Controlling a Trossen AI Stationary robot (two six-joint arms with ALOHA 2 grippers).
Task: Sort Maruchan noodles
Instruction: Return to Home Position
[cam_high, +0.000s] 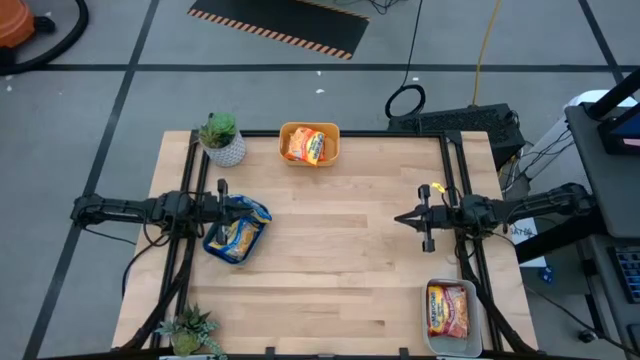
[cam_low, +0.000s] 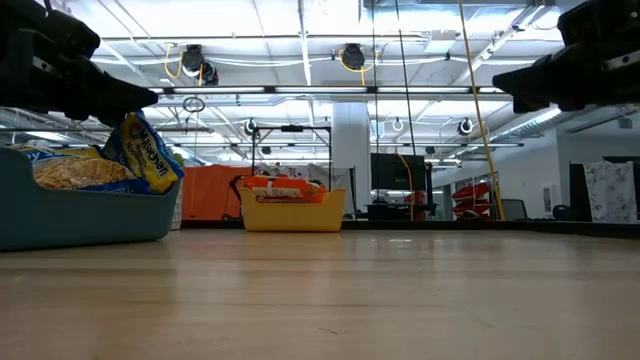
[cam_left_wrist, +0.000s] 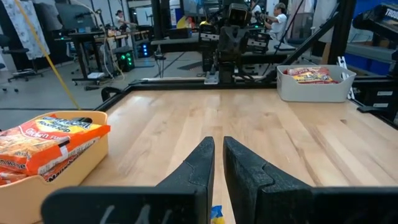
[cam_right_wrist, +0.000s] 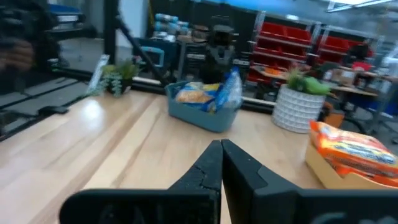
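Much tabletop (cam_high: 330, 240) separates left gripper (cam_high: 240, 207) from right gripper (cam_high: 399, 218).

Overhead straight down on table (cam_high: 330, 250), low view level across it, wrist views opposed (sharing it)

Left arm (cam_high: 130, 210) stretched level, reaching in from the left side. Left gripper (cam_high: 238, 209) held high, fingers almost touching. Right arm (cam_high: 530, 205) mirrors it from the right. Right gripper (cam_high: 400, 217) held high, fingers closed together.

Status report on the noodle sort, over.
Left gripper shut, above blue bin. Right gripper shut, empty. Noodle packets all in bins. Nothing in the way.
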